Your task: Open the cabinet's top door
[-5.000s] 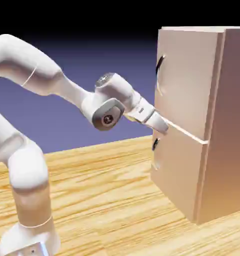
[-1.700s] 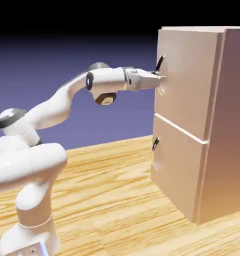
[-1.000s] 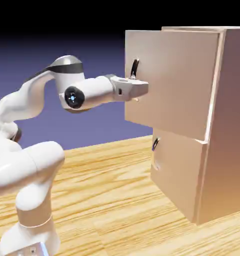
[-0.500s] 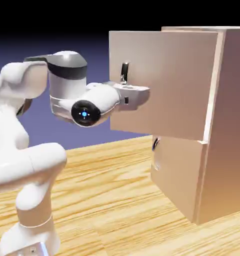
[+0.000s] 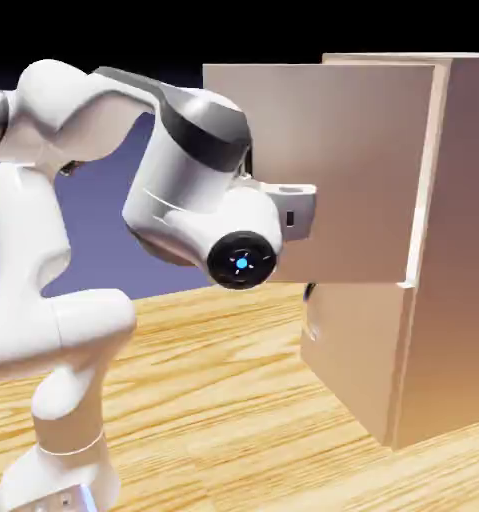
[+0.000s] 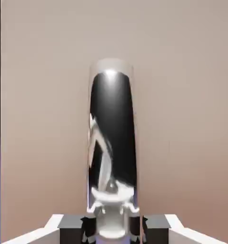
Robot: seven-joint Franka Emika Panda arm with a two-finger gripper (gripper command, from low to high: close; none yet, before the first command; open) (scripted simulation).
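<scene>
The tan-pink cabinet point(image 5: 453, 250) stands at the exterior view's right. Its top door point(image 5: 353, 170) is swung far out toward the left, its flat panel facing the camera. My arm's wrist and hand point(image 5: 283, 205) sit in front of the door's left part and hide the handle there. In the hand view the dark glossy handle point(image 6: 112, 138) rises straight up from between my fingertips against the tan door panel point(image 6: 192, 119). My gripper point(image 6: 112, 228) is shut on the handle. The lower door point(image 5: 348, 345) stays closed.
A wooden table top point(image 5: 233, 400) stretches under the arm and cabinet. The robot's base point(image 5: 58, 470) stands at the lower left. The arm's big wrist joint point(image 5: 198, 190) bulks in front of the open door.
The top door has swung further out to the left with my gripper shut on its handle. The arm has folded back, its wrist now covering the handle in the exterior view.
</scene>
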